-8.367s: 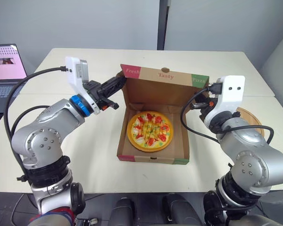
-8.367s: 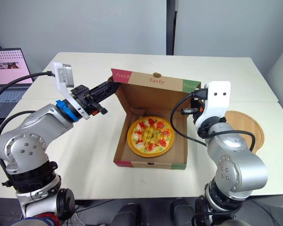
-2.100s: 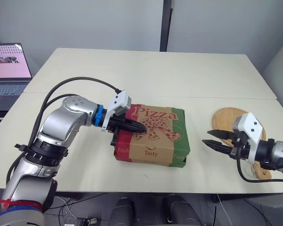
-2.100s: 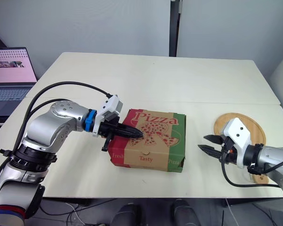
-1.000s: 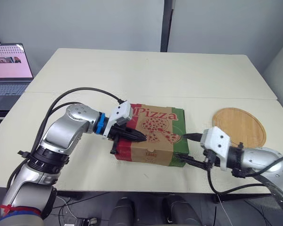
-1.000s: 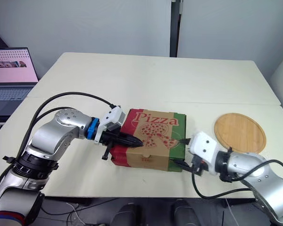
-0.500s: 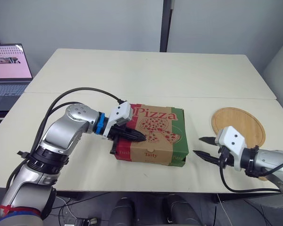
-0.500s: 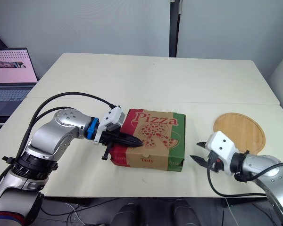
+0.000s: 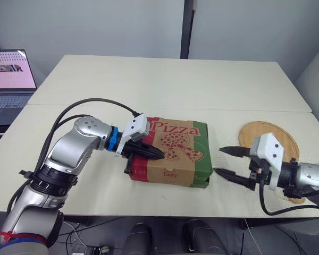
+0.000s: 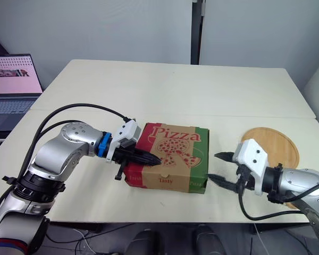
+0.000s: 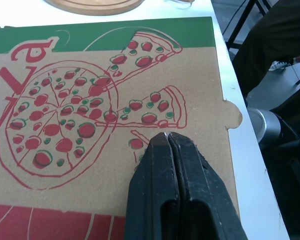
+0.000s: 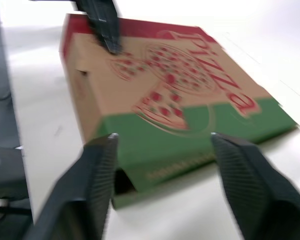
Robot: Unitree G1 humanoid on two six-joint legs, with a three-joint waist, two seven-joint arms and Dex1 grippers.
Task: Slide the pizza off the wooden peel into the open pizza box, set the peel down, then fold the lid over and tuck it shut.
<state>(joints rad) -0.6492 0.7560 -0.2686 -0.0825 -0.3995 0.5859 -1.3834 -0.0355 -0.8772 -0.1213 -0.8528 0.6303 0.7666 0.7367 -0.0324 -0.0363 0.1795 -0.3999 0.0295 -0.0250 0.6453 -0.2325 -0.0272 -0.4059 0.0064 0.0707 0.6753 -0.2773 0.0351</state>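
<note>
A: So, right claw (image 9: 218,160)?
B: Open, fingers spread, just beside the pizza box (image 9: 182,152), at its near right corner.
A: Box?
B: Lid down, sitting flat on the surface (image 9: 165,85). Left claw (image 9: 160,155) closed, tips resting on the lid.
A: Peel (image 9: 276,130)?
B: Flat on the surface, right of the box. Laptop (image 9: 8,74) far left.

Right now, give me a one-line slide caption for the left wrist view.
Left claw, shut, rests atop the closed, printed pizza box; the wooden peel lies beyond it.
</note>
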